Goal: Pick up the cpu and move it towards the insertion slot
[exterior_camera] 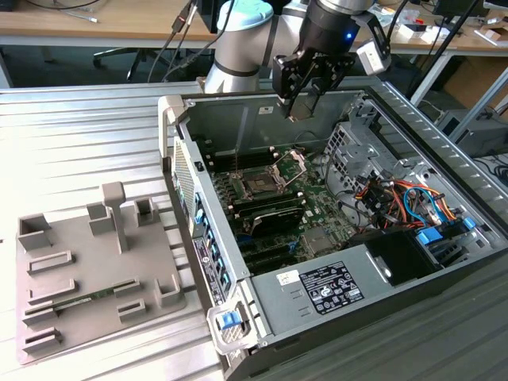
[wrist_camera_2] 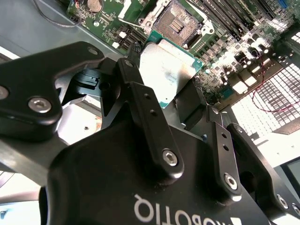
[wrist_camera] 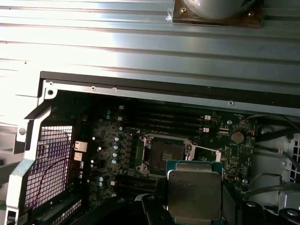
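i have the cpu (wrist_camera_2: 171, 70) pinched between my two fingers (wrist_camera_2: 140, 101), which are closed on its edges; its pale metal top shows flat and square in both wrist views, with a thin band of green board around it in the first wrist view (wrist_camera: 193, 194). in the exterior view my gripper (exterior_camera: 305, 99) hangs in the air above the open computer case (exterior_camera: 413, 135), near its back wall, well clear of the board below, so the pick-up looks done and i judge the carry toward the socket to be the step in hand. just beyond the chip, the insertion slot (wrist_camera: 165, 152) lies open on the green motherboard (wrist_camera: 108, 140): a dark square bed in a silver frame, with its hinged plate (exterior_camera: 292, 165) swung up and out of the way. in the first wrist view the chip sits just short of the socket and somewhat to one side of it, not yet over it. the rest of the approach, as i read it, calls for bringing the chip squarely over that dark bed, keeping it level, and minding the raised plate and the frame on the way down; whether the chip's corners are turned to match the socket i cannot tell. farther off, beside the case on the ribbed metal table (exterior_camera: 79, 135), stands the grey tray (exterior_camera: 95, 274) with a memory stick (exterior_camera: 71, 303) lying in it.
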Controlling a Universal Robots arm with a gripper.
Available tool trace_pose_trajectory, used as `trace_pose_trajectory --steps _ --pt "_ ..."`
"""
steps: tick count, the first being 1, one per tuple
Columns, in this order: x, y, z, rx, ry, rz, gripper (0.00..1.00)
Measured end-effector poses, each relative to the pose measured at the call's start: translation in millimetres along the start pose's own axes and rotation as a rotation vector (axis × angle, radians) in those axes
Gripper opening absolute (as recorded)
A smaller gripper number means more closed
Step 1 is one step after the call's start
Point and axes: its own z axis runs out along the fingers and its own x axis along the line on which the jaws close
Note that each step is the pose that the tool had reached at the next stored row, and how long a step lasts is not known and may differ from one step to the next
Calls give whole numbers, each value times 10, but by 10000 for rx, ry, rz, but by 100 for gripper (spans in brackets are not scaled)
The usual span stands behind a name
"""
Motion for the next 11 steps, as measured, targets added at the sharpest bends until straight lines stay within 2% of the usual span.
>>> trace_pose_trajectory --steps 11 --pt "0 -1 38 -1 -1 0 55"
